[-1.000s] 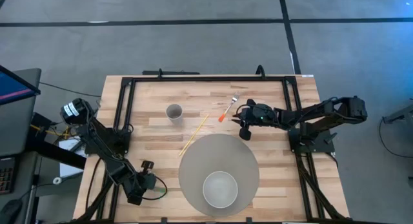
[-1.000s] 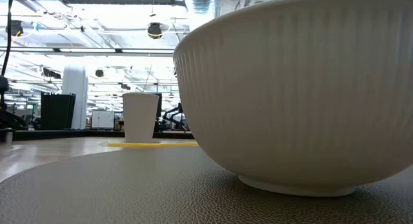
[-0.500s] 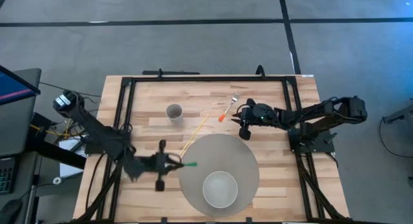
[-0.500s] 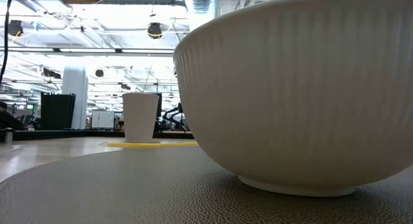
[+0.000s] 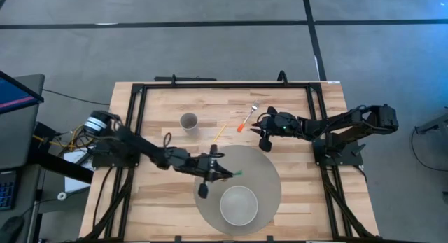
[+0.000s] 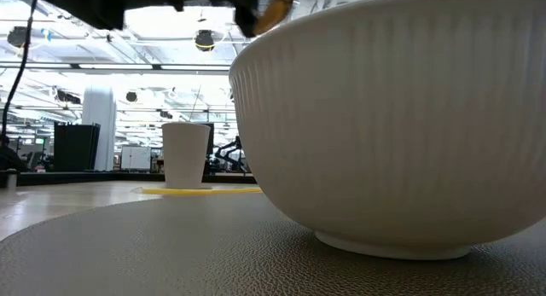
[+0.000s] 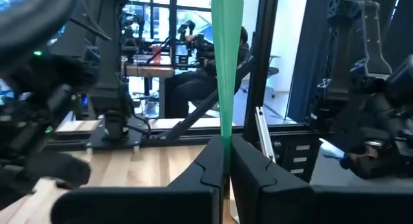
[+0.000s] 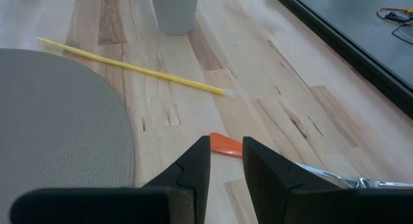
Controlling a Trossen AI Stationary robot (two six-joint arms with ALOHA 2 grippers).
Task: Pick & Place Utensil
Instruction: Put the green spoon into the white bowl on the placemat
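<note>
Swinging in from the table's edge, my left gripper [image 5: 222,171] now hovers over the round mat [image 5: 262,169], clamped on a green utensil [image 5: 236,174] whose long axis points across the table, the white bowl [image 5: 239,204] off to one side; right gripper [image 5: 266,134] waits near the orange-handled fork [image 5: 246,119], fingers slightly parted.

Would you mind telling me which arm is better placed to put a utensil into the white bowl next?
Left. The left gripper is shut on the green utensil over the grey mat, close to the bowl. The right gripper is open beside the orange-handled fork.
</note>
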